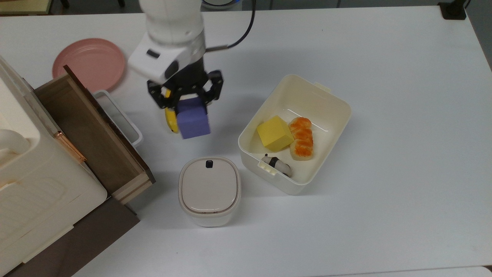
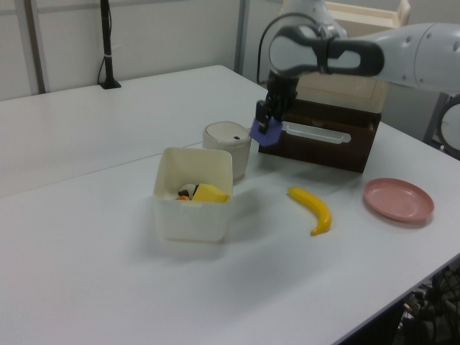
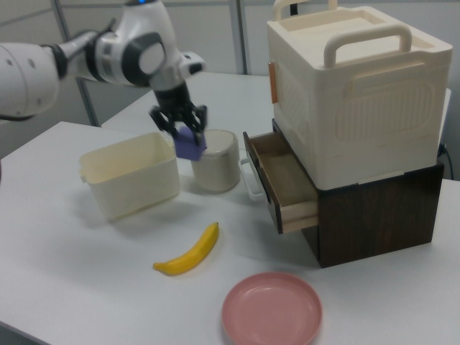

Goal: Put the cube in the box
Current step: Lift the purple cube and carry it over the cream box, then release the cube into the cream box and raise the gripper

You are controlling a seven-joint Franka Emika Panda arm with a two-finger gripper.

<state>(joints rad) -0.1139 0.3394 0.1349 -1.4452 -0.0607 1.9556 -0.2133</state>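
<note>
Drawer (image 1: pixel 90 132) of brown wood stands pulled out at the top view's left, under a cream case with a handle (image 3: pixel 356 86), and a pink plate (image 1: pixel 89 63) lies on the white counter (image 1: pixel 384 154) behind it. Just to the top view's right of the drawer, the gripper (image 1: pixel 186 100) hangs from the white arm with its jaws closed on the cube (image 1: pixel 193 119). The purple-blue block sits between the black fingers (image 1: pixel 213 86), gripped at its upper part so that most of its body hangs below them. It is raised clear of the counter: in the left view the cube (image 2: pixel 263 134) appears level with the drawer front and just right of the lidded white container (image 2: pixel 227 147). A banana (image 1: pixel 171 120) lies on the counter beneath, partly hidden by the cube in the top view. Further to the top view's right, and well apart from the cube, is the box (image 1: pixel 330 100), open, holding a yellow block (image 1: pixel 274 133), orange-topped pieces (image 1: pixel 302 138) that look like toy sushi, and a small black-and-white item (image 1: pixel 277 163) I cannot identify. The lidded container (image 1: pixel 209 190) stands near the box's corner.
</note>
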